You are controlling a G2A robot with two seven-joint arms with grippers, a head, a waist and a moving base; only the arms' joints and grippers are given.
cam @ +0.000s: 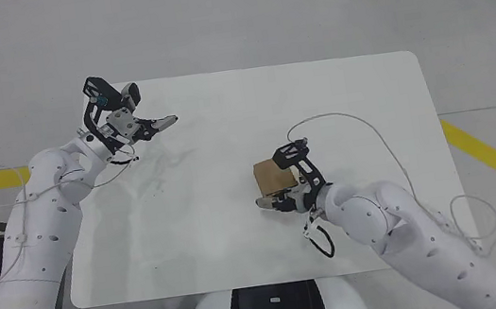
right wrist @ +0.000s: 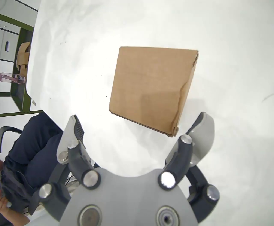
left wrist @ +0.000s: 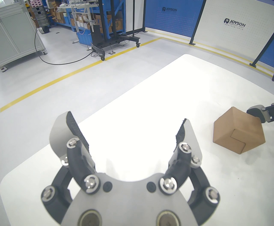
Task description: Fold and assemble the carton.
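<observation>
1. Brown carton (cam: 273,177) stands on the white bench (cam: 335,94) as a closed box. It is on the robot's right half, about midway between the near and far edges.
2. Done, as far as I can judge: the walls are up. The face seen in the left wrist view has its interlocking flaps (left wrist: 237,139) tucked shut.
3. Possibly left: the right wrist view shows a slightly ragged seam (right wrist: 184,92) down one side of the carton (right wrist: 149,85), which may want pressing flat. The underside is hidden, so I cannot tell whether every flap is closed.
4. I would put the task at or near its end, with little beyond a final press or release remaining.
5. Right gripper (cam: 272,203) is held well above the bench, just beside the carton on its near side, at the end of a bent forearm. In its own wrist view the right gripper (right wrist: 138,128) has its jaws spread wide, and a lower corner of the carton lies close to one finger. It holds nothing.
6. From the left wrist view, one finger (left wrist: 258,111) of the right gripper shows behind the upper corner of the carton (left wrist: 237,134). Whether it touches there I cannot tell.
7. Left gripper (cam: 160,125) hangs over the far left part of the bench, well apart from the carton and pointed across the bench toward it. In its own view the left gripper (left wrist: 126,119) has its jaws wide and is empty.
</observation>
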